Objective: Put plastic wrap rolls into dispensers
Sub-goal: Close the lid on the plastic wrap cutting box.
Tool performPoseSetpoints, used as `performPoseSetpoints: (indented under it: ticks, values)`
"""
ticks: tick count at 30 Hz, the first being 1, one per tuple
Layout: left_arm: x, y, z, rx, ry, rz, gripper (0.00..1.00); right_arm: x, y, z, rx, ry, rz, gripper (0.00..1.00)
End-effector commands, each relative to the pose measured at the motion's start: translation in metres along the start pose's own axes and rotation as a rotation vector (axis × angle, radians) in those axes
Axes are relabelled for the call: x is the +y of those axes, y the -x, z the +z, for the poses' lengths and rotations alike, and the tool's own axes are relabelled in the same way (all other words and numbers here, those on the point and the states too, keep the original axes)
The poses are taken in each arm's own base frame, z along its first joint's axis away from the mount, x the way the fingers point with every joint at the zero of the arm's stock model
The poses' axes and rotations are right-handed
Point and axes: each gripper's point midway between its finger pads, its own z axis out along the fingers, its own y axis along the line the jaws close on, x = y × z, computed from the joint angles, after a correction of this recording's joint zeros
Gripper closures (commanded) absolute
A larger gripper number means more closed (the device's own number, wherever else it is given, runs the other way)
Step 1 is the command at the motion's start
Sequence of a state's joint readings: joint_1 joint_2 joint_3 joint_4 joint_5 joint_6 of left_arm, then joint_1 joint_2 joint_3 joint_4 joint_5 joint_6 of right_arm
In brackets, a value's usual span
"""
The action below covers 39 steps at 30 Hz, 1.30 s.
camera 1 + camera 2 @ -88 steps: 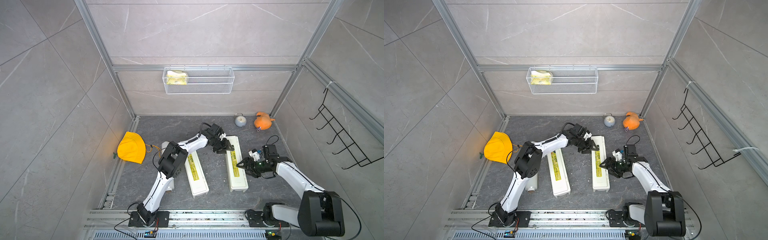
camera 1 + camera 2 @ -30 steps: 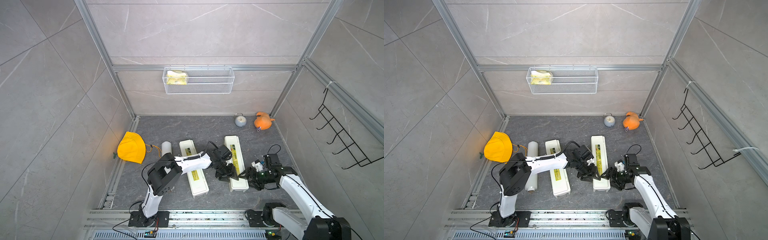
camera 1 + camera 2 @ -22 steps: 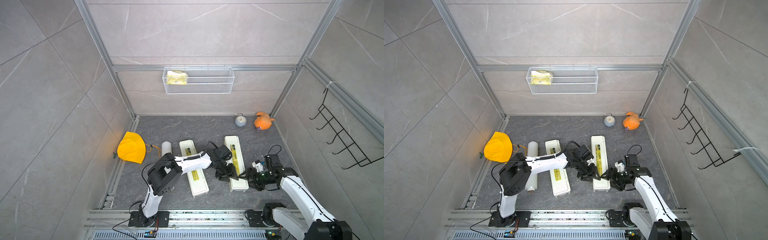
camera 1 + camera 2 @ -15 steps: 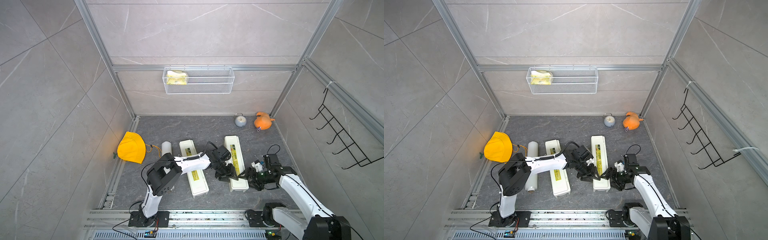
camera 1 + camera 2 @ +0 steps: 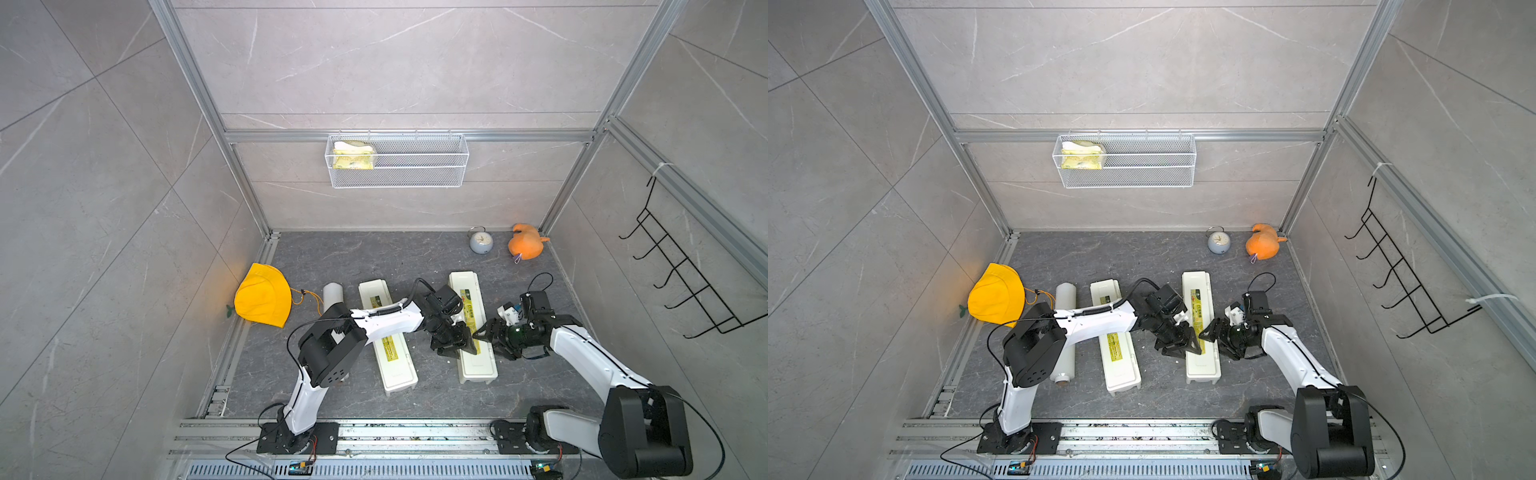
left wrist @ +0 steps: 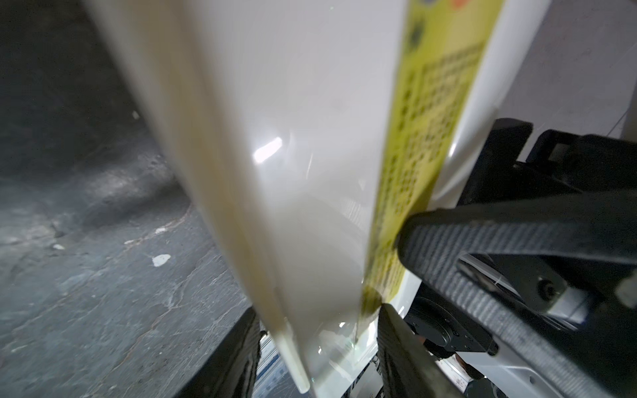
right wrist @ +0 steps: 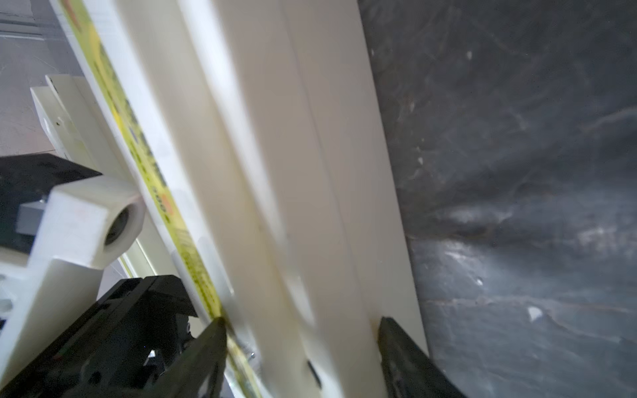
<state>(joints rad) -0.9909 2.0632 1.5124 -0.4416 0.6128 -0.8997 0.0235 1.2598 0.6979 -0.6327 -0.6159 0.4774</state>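
Two long white dispensers lie closed on the dark floor, the left dispenser (image 5: 388,336) and the right dispenser (image 5: 473,324), each with a yellow-green label. My left gripper (image 5: 455,347) (image 6: 317,344) is on the right dispenser's (image 6: 293,155) left long edge, shut on it with one finger on the label. My right gripper (image 5: 490,340) (image 7: 303,330) faces it across the same dispenser (image 7: 310,172), closing on its right side. One plastic wrap roll (image 5: 1065,332) lies left of the left dispenser, partly behind my left arm.
A yellow hat (image 5: 262,296) leans at the left wall. A small clock (image 5: 481,242) and an orange plush toy (image 5: 525,246) stand at the back right. A wire basket (image 5: 397,160) hangs on the back wall, a black hook rack (image 5: 681,282) on the right wall.
Since the earliest frames my left gripper has come from the right dispenser's far half to its near half, uncovering the roll's far end. Over the last second both arms have moved a little toward the back wall.
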Motion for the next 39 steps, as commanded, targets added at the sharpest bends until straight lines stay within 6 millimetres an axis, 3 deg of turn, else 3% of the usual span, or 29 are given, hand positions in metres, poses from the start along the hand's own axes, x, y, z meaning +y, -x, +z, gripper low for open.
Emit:
performPoseSetpoints:
  ticks: [1, 7, 10, 12, 20, 29, 39]
  values:
    - [0.106, -0.009, 0.039, 0.071, 0.302, -0.14, 0.45, 0.008, 0.021, 0.005, -0.033, 0.004, -0.043, 0.35]
    - [0.117, 0.043, 0.016, -0.007, 0.327, -0.126, 0.45, 0.018, 0.053, 0.008, -0.058, 0.02, -0.064, 0.36]
    - [0.111, 0.07, 0.005, -0.043, 0.312, -0.104, 0.43, 0.023, 0.073, 0.012, -0.065, 0.031, -0.074, 0.37]
    - [0.114, 0.082, 0.009, -0.039, 0.319, -0.102, 0.43, 0.026, 0.086, 0.012, -0.071, 0.044, -0.077, 0.37]
    - [0.103, 0.097, 0.01, -0.039, 0.335, -0.091, 0.42, 0.052, 0.118, 0.014, -0.079, 0.186, -0.103, 0.34]
    - [0.119, 0.124, 0.008, -0.063, 0.407, -0.099, 0.41, 0.059, 0.15, 0.018, -0.111, 0.333, -0.079, 0.37]
    - [0.129, 0.174, -0.023, -0.196, 0.38, -0.112, 0.39, 0.06, 0.199, 0.02, -0.193, 0.371, -0.048, 0.43]
